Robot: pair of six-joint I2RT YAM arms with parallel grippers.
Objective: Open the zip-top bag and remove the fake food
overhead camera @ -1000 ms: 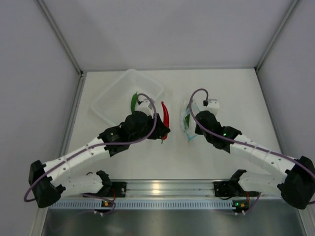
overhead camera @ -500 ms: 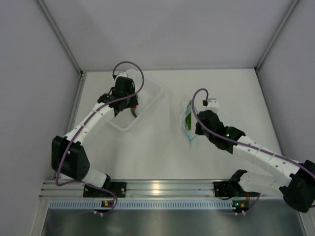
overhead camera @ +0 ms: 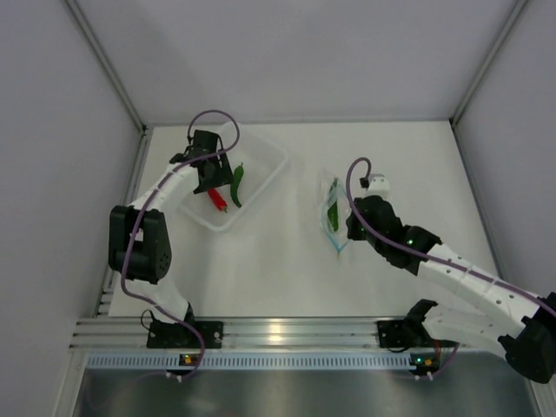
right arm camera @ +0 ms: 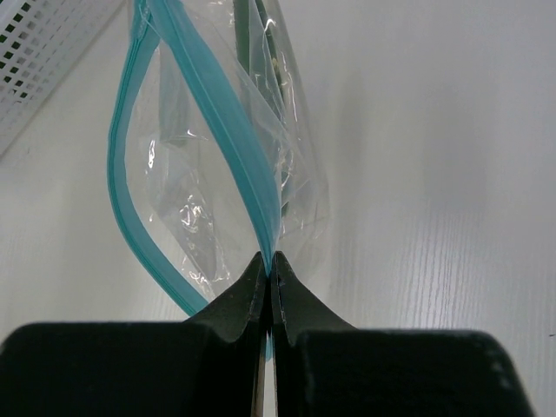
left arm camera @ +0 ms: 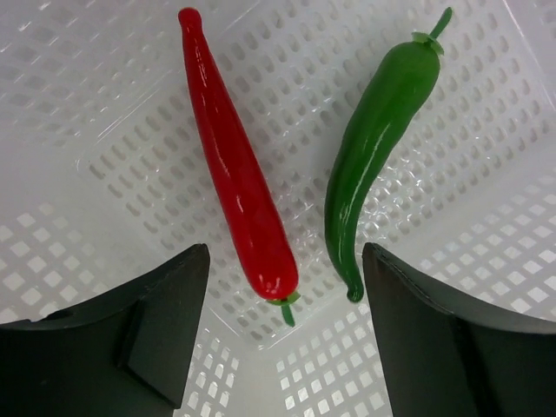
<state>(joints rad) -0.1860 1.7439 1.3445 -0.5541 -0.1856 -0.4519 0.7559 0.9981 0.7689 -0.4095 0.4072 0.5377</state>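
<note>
Overhead, the left gripper (overhead camera: 215, 185) is seen poised above the tub (overhead camera: 266, 168), with its jaws spread wide and nothing caught between them. Two pieces of the fake food are found inside the tub: the red pepper (left arm camera: 234, 165) and a green pepper (left arm camera: 373, 148) are laid side by side on the tub's gridded floor, apart from each other, with the red one nearer the tub's left wall and the green one nearer its middle. In the left wrist view both peppers are framed between the two dark fingers (left arm camera: 156, 330) and lie below them, touched by neither. The zip-top bag (overhead camera: 334, 228) is found on the white table (overhead camera: 278, 278), outside the tub and well apart from its right wall. The bag's teal zip strip (right arm camera: 208, 113) is pinched by the right gripper (right arm camera: 269, 265), whose jaws are pressed tightly together on it at the end of the bag farther from the tub's back corner. The two sides of the strip are seen bowed apart, so the bag's mouth is parted. A second green pepper (overhead camera: 332, 215) can be made out through the crinkled plastic, inside the bag, on the side of the right gripper that faces the tub.
</note>
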